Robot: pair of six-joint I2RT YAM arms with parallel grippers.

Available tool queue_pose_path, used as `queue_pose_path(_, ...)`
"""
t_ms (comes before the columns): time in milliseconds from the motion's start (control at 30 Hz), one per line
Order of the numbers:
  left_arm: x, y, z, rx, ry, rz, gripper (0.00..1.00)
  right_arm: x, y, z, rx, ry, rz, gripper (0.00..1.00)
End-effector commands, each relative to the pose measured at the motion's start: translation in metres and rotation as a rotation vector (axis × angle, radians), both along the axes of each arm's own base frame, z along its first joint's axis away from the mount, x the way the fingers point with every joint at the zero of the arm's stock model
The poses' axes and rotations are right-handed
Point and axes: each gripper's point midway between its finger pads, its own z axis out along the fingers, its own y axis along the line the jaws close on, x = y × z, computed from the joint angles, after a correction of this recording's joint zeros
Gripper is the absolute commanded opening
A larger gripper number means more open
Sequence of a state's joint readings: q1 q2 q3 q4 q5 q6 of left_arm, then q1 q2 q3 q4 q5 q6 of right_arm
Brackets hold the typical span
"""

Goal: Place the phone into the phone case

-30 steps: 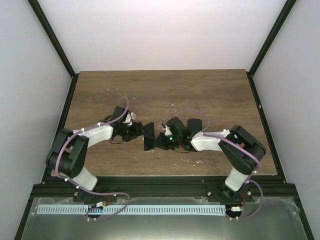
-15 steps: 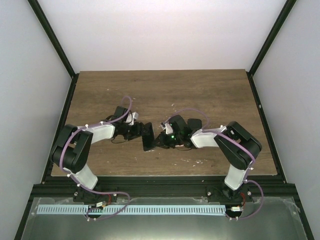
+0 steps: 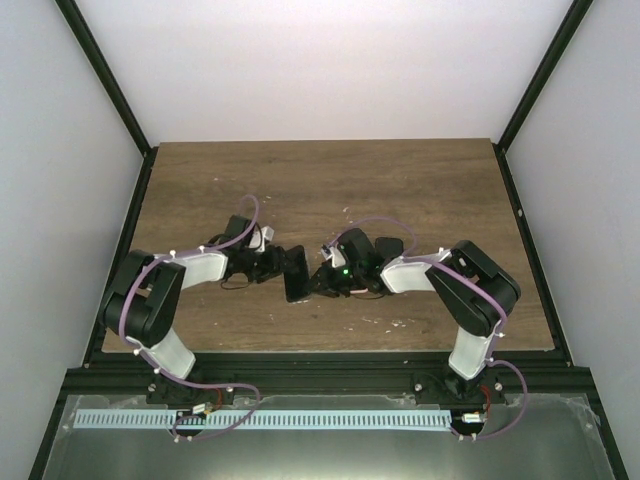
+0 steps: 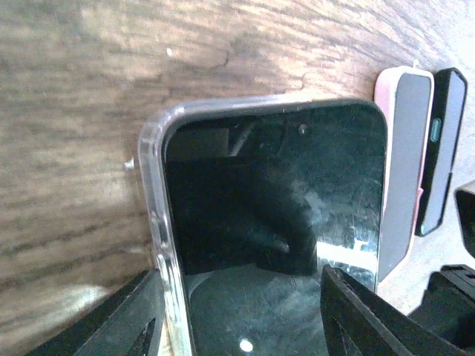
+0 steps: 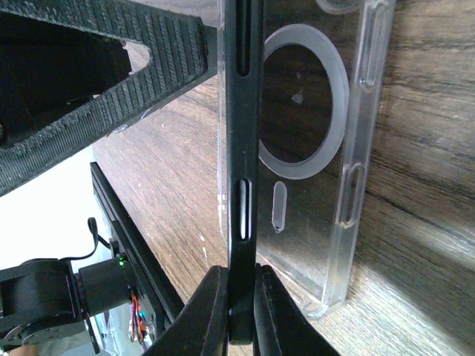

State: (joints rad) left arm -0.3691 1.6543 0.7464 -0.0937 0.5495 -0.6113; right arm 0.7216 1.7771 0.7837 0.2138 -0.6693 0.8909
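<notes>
At the middle of the brown wood-grain worktop (image 3: 420, 190) the two arms meet over a black, flat slab-shaped phone (image 3: 296, 278), which is held on edge between them. The right arm's (image 3: 415, 280) jaws are pressed together on the phone's thin black side edge, pinching it near one end; the right wrist view shows that edge running straight up from the fingertips. Against the phone's back is a clear plastic phone case (image 5: 326, 148) with a frosted ring and button cut-outs, the wood showing through it. In the left wrist view the case's clear rim wraps the top of the dark screen and one long side. Whether the other long side is fully seated I cannot tell. The left arm's (image 3: 195, 265) jaws are spread, both fingers in front of the cased phone's lower part. Whether their pads touch it cannot be told. Beyond the phone, a pink-edged rectangular item (image 4: 404, 170) lies on the worktop with a slim black rectangular item (image 4: 443, 148) just beside it.
</notes>
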Motion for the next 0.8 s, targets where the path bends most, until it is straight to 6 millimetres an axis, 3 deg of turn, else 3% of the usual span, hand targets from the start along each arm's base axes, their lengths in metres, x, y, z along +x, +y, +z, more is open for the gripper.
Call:
queue_pose_path(0, -0.021, -0.014, 0.01, -0.132, 0.063, -0.014, 0.59, -0.005, -0.005, -0.011, -0.04, 0.087, -0.055, 0.06)
queue_pose_path(233, -0.031, -0.02, 0.026, -0.199, 0.056, -0.01, 0.58, -0.006, -0.003, -0.015, -0.034, 0.115, -0.058, 0.08)
queue_pose_path(367, -0.029, -0.014, 0.025, -0.145, 0.036, -0.009, 0.58, -0.001, -0.013, -0.016, -0.108, 0.067, -0.077, 0.17)
queue_pose_path(600, -0.023, -0.006, 0.028, -0.094, 0.016, 0.006, 0.56, 0.007, -0.031, 0.001, -0.193, -0.031, -0.081, 0.34)
queue_pose_path(767, -0.019, 0.0, 0.025, -0.051, 0.012, 0.021, 0.54, 0.02, -0.035, 0.015, -0.219, -0.106, -0.095, 0.31)
